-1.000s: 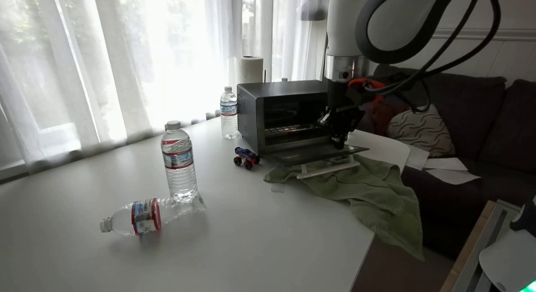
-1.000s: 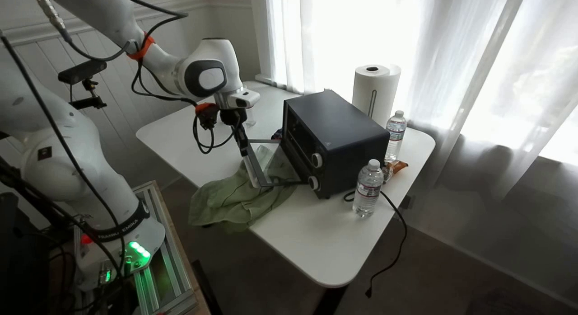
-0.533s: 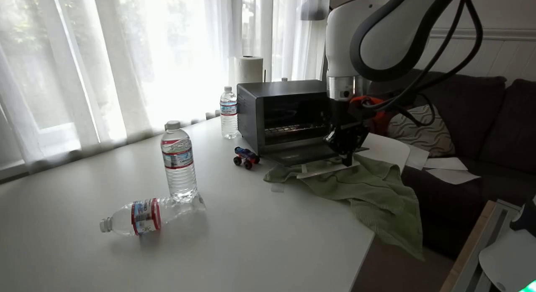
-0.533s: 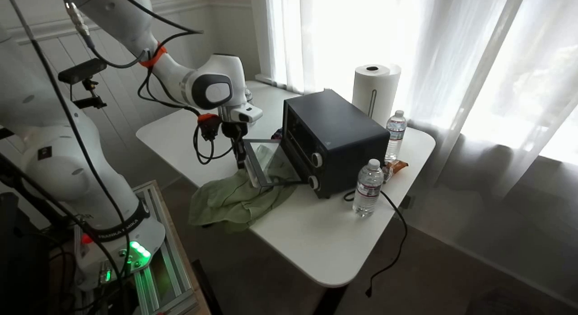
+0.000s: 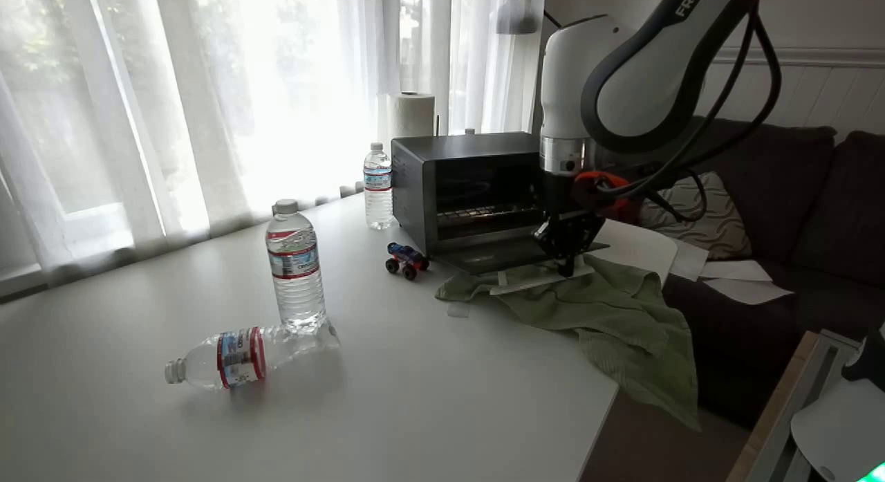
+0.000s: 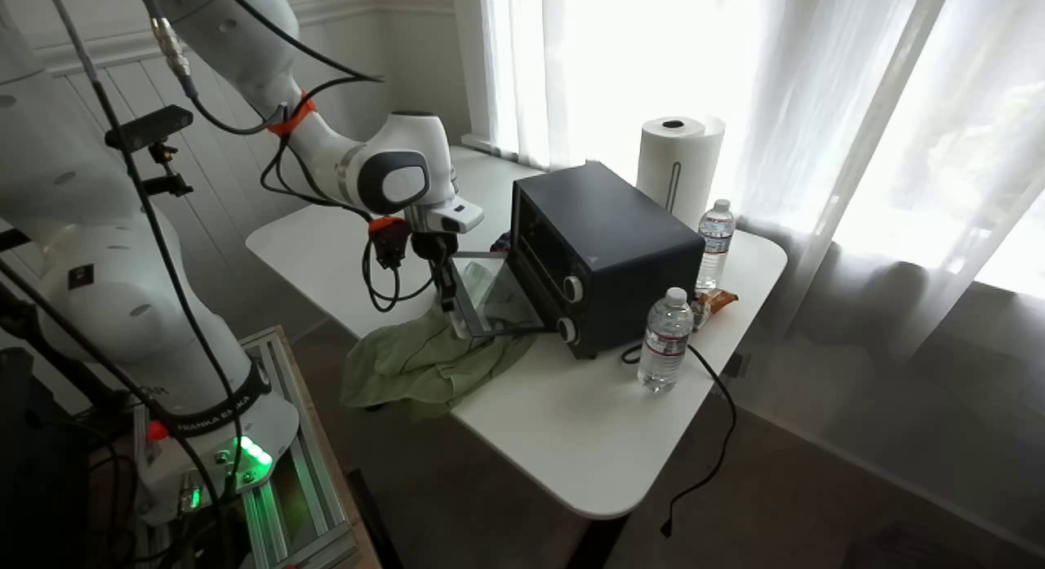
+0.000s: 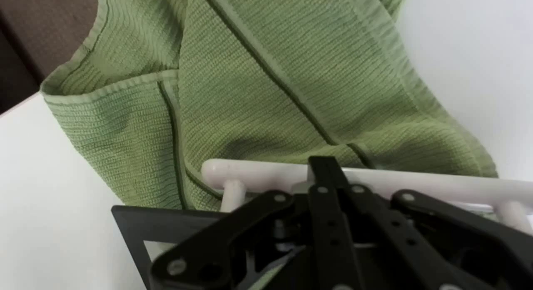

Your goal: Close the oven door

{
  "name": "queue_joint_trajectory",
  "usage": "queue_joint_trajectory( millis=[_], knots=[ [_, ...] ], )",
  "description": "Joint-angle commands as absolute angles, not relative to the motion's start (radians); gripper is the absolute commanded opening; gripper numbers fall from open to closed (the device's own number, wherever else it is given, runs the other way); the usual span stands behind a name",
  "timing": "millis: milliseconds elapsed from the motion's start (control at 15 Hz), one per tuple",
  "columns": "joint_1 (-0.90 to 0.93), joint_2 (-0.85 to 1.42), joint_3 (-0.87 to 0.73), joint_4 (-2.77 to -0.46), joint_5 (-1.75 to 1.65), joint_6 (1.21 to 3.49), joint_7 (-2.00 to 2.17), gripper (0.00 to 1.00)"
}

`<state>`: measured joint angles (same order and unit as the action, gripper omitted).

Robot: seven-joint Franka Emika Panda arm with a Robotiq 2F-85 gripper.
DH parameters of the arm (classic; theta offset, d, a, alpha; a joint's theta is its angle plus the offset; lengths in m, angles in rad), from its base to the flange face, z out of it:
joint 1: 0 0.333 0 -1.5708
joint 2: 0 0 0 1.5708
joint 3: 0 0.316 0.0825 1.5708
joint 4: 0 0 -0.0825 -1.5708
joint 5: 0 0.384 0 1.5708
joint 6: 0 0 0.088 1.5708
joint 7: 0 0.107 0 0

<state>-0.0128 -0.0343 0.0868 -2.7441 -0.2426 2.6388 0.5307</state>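
The oven is a dark grey countertop box in both exterior views (image 5: 413, 191) (image 6: 608, 214), with two knobs at one end of its front. Its oven door (image 5: 487, 258) is dropped open, about level, with a glass pane and dark frame; it also shows in an exterior view (image 6: 510, 308) and its frame in the wrist view (image 7: 166, 223). A pale handle bar (image 7: 258, 173) runs along the door's outer edge. My gripper (image 7: 327, 161) is shut and empty, pointing down at the handle bar (image 5: 522, 285). In an exterior view its tip (image 5: 565, 269) overlaps the handle; contact is unclear.
A green towel (image 5: 626, 323) lies under the door and hangs over the table edge. A toy truck (image 5: 406, 262) stands by the oven's front corner. Water bottles stand near the oven (image 5: 377, 184) (image 6: 665, 340). A paper towel roll (image 6: 673, 173) is behind it.
My gripper came almost straight down to the handle bar. The oven door has not visibly moved.
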Motion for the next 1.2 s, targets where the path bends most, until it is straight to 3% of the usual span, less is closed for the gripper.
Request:
queue_joint_trajectory(
  millis=[0, 1133],
  knots=[
    [-0.014, -0.024, 0.067, -2.744, -0.33, 2.702, 0.59, 0.0],
    [-0.007, -0.19, 0.098, -2.774, -0.636, 2.694, 0.863, 0.0]
  ],
)
